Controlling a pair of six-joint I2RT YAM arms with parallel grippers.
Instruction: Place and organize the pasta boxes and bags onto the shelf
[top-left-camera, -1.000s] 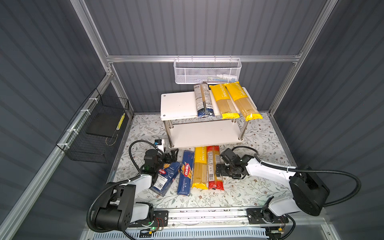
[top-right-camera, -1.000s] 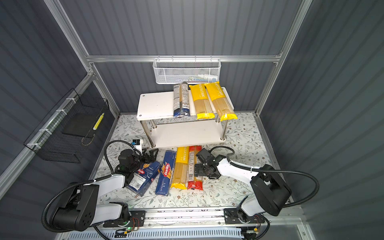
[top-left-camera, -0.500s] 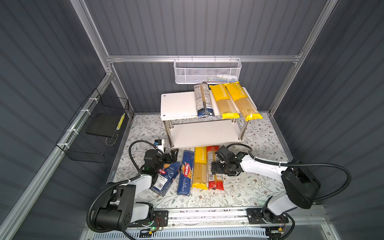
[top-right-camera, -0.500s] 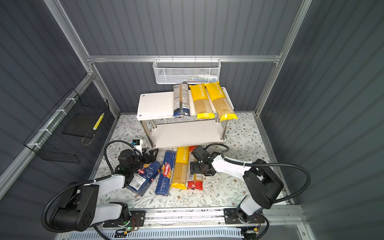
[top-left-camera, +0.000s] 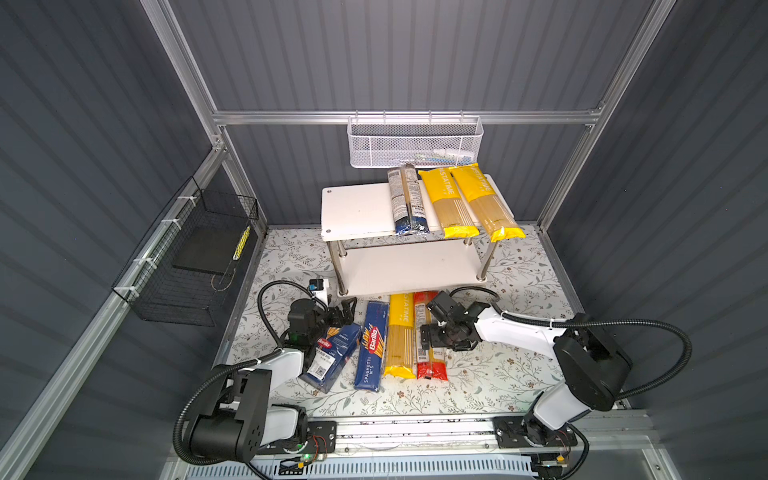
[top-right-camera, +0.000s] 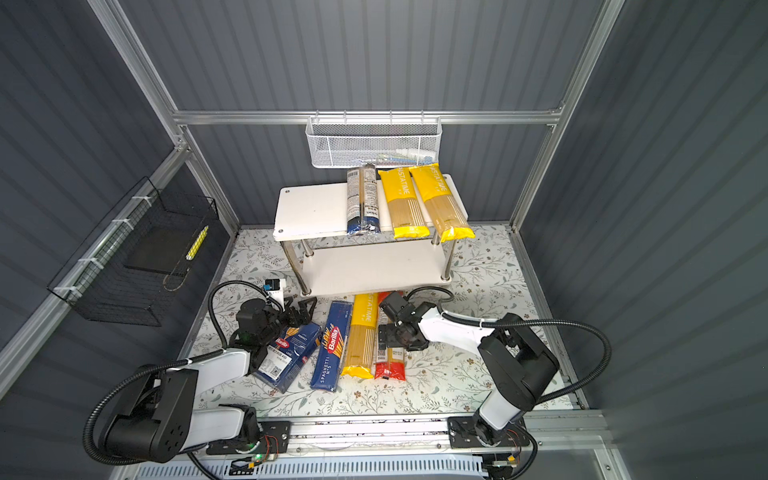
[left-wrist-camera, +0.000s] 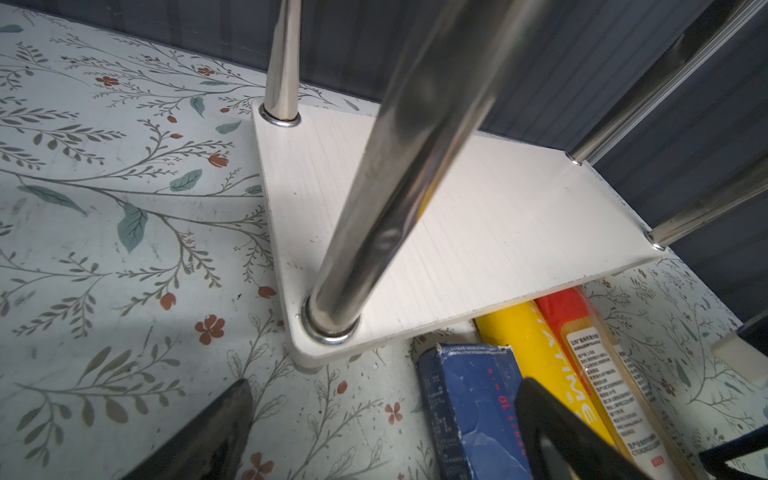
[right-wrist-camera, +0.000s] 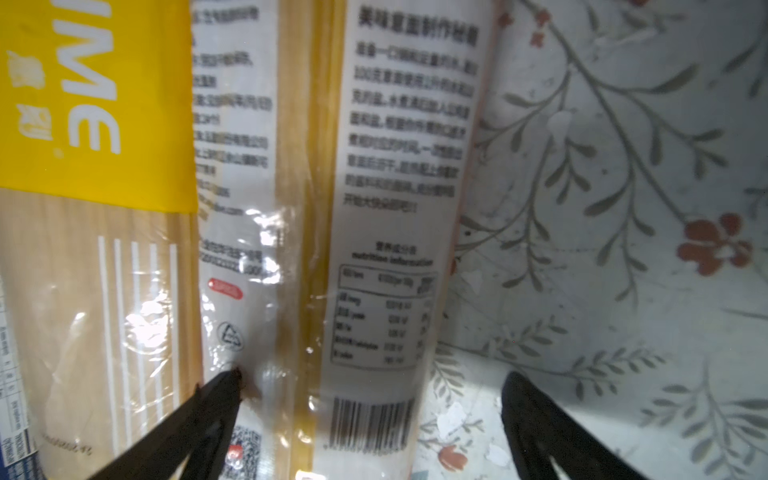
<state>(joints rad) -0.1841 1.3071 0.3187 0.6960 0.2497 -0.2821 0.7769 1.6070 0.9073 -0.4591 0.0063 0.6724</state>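
While the red-ended bag (top-left-camera: 432, 368) is lying on the floral mat (top-left-camera: 498, 374) just in front of the shelf (top-left-camera: 357, 208), the right gripper (right-wrist-camera: 370, 419) is straddling its middle, jaws spread wide, clamping nothing.

This is a robot lab, not a real home. Grey ribbed walls (top-left-camera: 415, 54) and silver metal bars (top-left-camera: 399, 117) make a small booth. A left arm (top-left-camera: 282, 365) and a right arm (top-left-camera: 515, 332) sit on a metal rail (top-left-camera: 415, 428) with wires showing. The counter (top-left-camera: 498, 374) has a flowery cover. Past the fingers (top-left-camera: 348, 308) stands a little shelf (top-left-camera: 361, 208), like a pretend pantry.
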